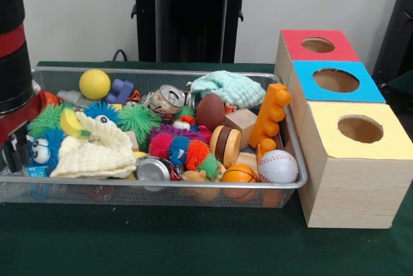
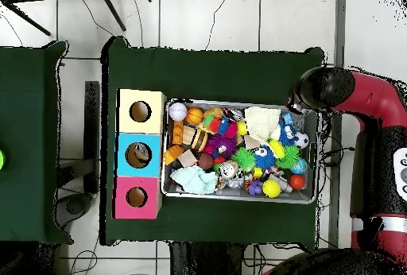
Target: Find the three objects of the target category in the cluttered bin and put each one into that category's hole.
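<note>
The wire-mesh bin [image 1: 161, 186] is full of mixed toys; it also shows in the overhead view [image 2: 238, 199]. Among them are a yellow ball [image 1: 95, 84], a brown football [image 1: 210, 111], a baseball [image 1: 278, 166], a small basketball [image 1: 239, 174], two crushed cans [image 1: 169, 98] and spiky soft toys [image 1: 179, 147]. The blue-faced box's hole [image 1: 335, 80] is beside the bin, between the red and yellow boxes, and shows from above [image 2: 137, 155]. My gripper [image 1: 10, 150] hangs at the bin's end farthest from the boxes. It is closed.
The red-faced box [image 1: 317, 45] and the yellow-faced box [image 1: 359, 129] flank the blue one. A cream cloth [image 1: 97, 150] and a teal cloth [image 1: 227, 88] lie on the toys. An orange block [image 1: 271, 115] leans at the bin's box end. Green cloth covers the table [image 1: 193, 244].
</note>
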Controlling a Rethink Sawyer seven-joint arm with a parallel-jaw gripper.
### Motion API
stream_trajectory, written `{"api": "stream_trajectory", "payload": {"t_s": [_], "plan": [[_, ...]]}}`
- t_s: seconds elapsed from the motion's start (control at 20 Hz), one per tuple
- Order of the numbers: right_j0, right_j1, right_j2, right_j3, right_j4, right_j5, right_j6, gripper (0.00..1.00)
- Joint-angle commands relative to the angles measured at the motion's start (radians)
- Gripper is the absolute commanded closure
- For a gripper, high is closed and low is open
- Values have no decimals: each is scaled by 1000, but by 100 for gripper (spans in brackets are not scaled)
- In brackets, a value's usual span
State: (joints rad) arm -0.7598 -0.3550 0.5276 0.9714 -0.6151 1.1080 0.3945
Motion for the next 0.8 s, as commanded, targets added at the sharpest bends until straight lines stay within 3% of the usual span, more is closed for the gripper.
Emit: {"api": "stream_trajectory", "payload": {"t_s": [0.05, 0.1, 0.15, 0.3, 0.45, 0.8], "plan": [[-19, 2, 21, 119, -15, -61, -129, 100], [-20, 2, 21, 121, -17, -58, -134, 100], [-20, 2, 20, 122, -20, -54, -140, 0], [-20, 12, 20, 105, -12, -34, -132, 0], [-23, 16, 27, 102, -36, -23, -215, 0], [-24, 36, 26, 83, -74, -11, -299, 0]]}}
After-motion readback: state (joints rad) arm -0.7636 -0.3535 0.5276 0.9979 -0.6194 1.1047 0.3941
